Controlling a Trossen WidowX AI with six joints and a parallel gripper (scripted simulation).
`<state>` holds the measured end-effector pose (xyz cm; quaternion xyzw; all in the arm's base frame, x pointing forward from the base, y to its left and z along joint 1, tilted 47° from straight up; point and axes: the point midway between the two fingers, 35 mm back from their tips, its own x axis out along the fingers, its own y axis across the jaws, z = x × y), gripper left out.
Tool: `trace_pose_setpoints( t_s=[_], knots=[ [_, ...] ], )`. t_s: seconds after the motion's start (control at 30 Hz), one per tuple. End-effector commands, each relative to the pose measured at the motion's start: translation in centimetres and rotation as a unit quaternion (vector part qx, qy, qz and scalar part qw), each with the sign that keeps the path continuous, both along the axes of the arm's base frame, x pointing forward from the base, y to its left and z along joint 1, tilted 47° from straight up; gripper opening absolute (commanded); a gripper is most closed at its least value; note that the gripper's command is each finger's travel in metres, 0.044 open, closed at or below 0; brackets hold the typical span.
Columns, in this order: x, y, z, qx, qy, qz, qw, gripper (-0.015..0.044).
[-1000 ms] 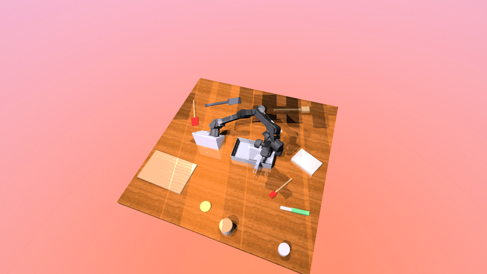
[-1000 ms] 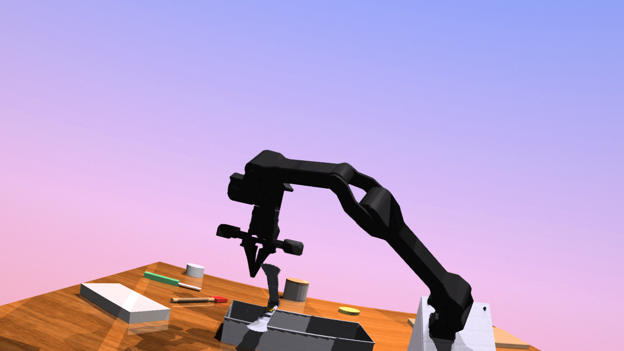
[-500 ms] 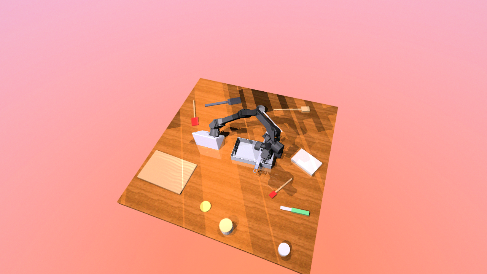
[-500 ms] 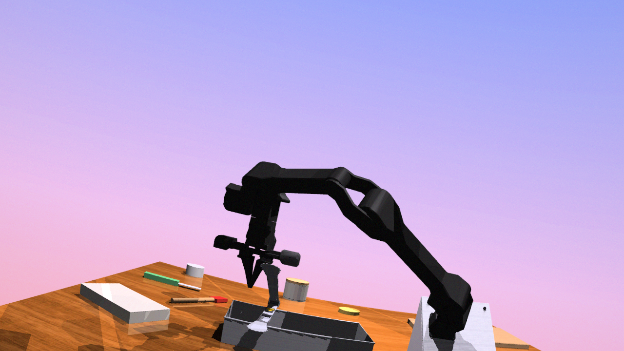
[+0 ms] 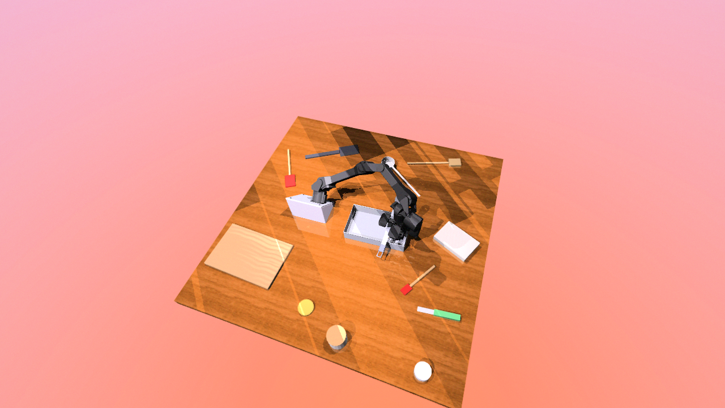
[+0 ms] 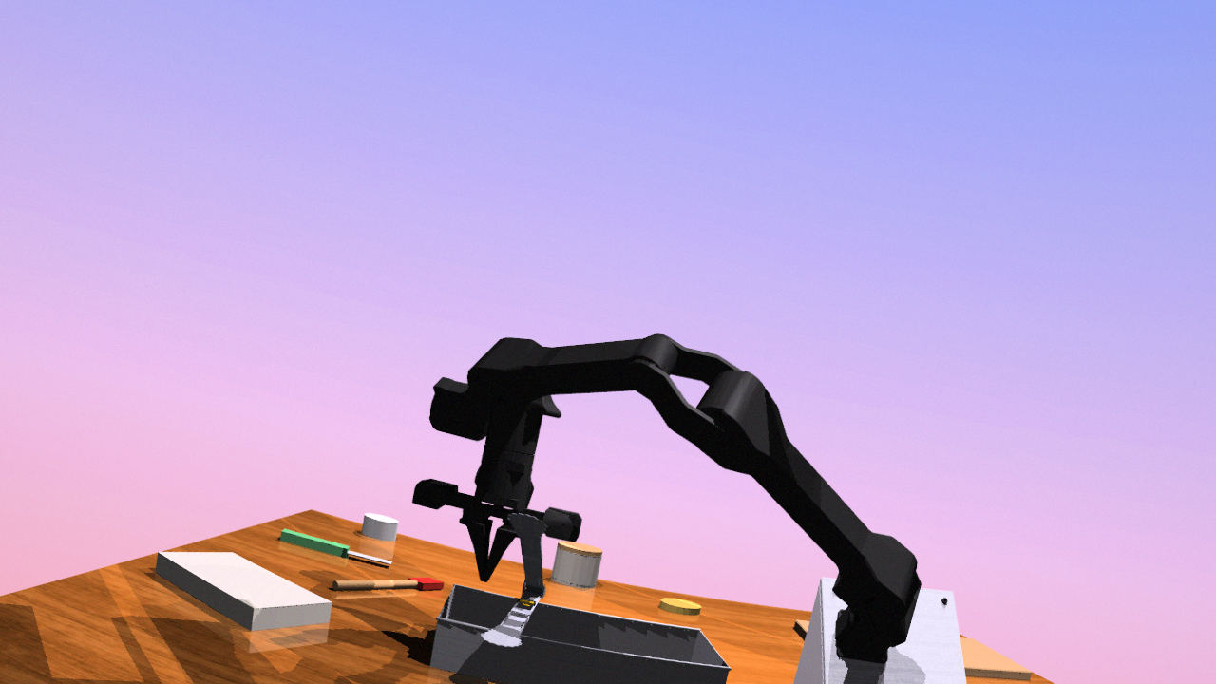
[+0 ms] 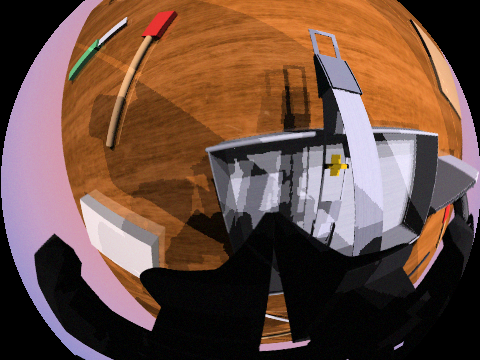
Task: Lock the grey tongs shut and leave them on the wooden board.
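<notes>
The grey tongs [image 5: 383, 245] [image 6: 531, 553] [image 7: 360, 130] lie open across the right part of the roasting tin [image 5: 365, 239] [image 6: 595, 659] [image 7: 425, 185]. Their hinge block and wire loop stick out over the tin's long wall, and one arm rises well above the other. A small yellow piece shows between the arms. My gripper [image 6: 485, 577] [image 7: 271, 219] points down with its fingertips together and empty, above the tin's end and just beside the raised tongs arm. In the top view the arm hides much of the tongs. The wooden board [image 5: 248, 256] [image 6: 995, 659] [image 7: 440, 65] lies on the far side of the robot base.
A white block [image 5: 456, 241] [image 6: 242, 578] [image 7: 122, 235] lies beyond the tin's end. A red-headed brush [image 5: 406, 289] [image 7: 161, 24] and a green-handled knife [image 5: 446, 315] lie nearby. A ladle [image 5: 388, 161] lies behind the arm. A yellow disc [image 5: 305, 307] and a brown-topped jar [image 5: 336, 335] stand toward the front.
</notes>
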<state>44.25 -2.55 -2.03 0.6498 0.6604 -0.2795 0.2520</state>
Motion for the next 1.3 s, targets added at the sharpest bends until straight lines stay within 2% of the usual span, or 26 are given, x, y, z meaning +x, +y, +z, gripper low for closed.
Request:
trace_pose_setpoints(
  t_s=[0.0, 1.27],
  knots=[
    [-0.2, 0.4, -0.3, 0.002, 0.003, 0.000, 1.000, -0.0150],
    [-3.6, 0.2, -0.1, 0.002, 0.004, 0.000, 1.000, -0.0150]
  ],
)
